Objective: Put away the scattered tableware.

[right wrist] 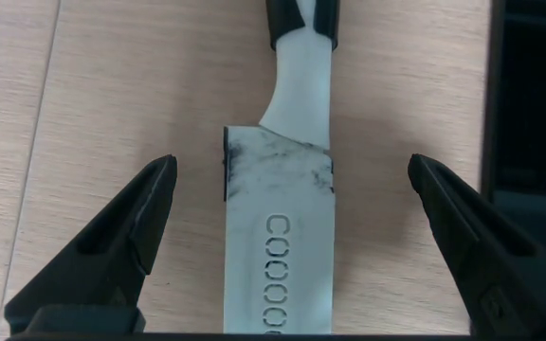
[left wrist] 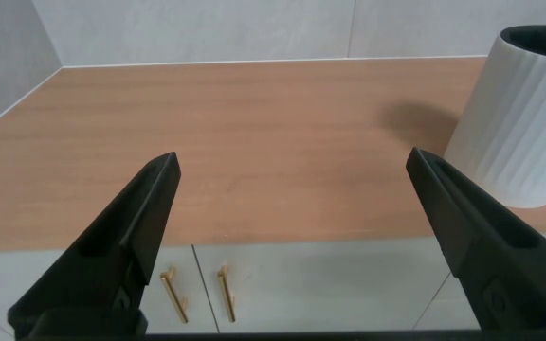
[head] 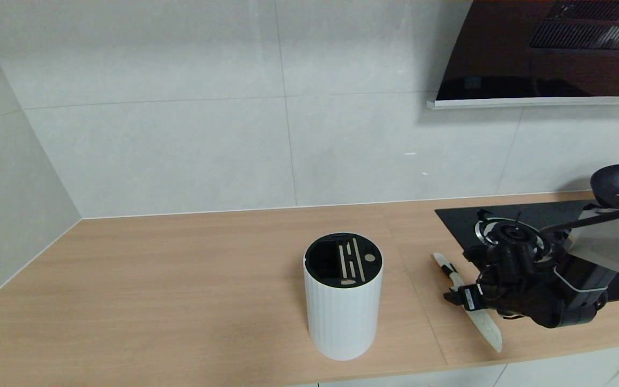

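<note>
The table (head: 180, 279) carries a white ribbed holder (head: 343, 306) with slots in its top. The knife (head: 484, 325) lies flat to the holder's right, near the table's front edge. The right tool (right wrist: 289, 189) hangs released above it, its jaws either side of the blade's heel. The left tool (left wrist: 292, 161) is released too.

Step in hand: grasping the knife. Next move: descend, clench squarely, then align the blade with a slot.

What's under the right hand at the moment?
A white knife lies flat on the wooden counter, between the open fingers of the right hand. From the head view the hand covers the knife's middle; its handle end and blade tip stick out either side.
</note>
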You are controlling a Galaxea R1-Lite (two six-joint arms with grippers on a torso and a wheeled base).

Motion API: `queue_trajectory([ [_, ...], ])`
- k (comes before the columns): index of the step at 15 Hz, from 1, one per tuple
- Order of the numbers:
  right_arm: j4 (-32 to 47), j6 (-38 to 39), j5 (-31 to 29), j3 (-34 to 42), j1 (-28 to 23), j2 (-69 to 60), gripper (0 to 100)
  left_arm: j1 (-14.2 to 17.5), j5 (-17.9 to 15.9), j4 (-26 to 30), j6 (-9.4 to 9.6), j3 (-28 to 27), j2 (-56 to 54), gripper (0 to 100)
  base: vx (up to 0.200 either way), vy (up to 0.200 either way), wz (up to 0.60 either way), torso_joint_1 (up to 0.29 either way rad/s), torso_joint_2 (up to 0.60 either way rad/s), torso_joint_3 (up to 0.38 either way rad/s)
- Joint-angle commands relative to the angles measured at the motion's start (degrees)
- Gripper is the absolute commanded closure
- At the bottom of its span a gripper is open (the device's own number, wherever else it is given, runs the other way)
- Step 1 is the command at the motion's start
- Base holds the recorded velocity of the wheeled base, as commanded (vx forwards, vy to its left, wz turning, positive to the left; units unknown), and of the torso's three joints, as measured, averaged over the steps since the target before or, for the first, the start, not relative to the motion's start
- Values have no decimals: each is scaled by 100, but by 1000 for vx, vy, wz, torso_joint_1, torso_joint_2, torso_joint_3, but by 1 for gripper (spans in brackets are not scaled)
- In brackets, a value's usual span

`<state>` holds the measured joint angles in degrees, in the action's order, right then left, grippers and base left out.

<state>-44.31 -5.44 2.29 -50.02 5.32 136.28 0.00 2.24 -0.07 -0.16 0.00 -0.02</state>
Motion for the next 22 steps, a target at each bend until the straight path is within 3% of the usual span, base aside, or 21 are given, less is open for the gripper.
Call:
queue_trajectory([
  [1,2,-10,-1,-26,5,30,0,0,4,-1,-2,0,2,0,0,0,0,0,0,0],
  [2,-7,-19,-1,-26,5,48,0,0,4,-1,-2,0,2,0,0,0,0,0,0,0],
  [3,-7,-28,-1,-43,5,74,100,0,4,-1,-2,0,2,0,0,0,0,0,0,0],
  [13,2,-28,-1,-26,5,-93,100,0,4,-1,-2,0,2,0,0,0,0,0,0,0],
  [22,-7,34,43,713,365,-2123,100,0,4,-1,69,0,2,0,0,0,0,0,0,0],
])
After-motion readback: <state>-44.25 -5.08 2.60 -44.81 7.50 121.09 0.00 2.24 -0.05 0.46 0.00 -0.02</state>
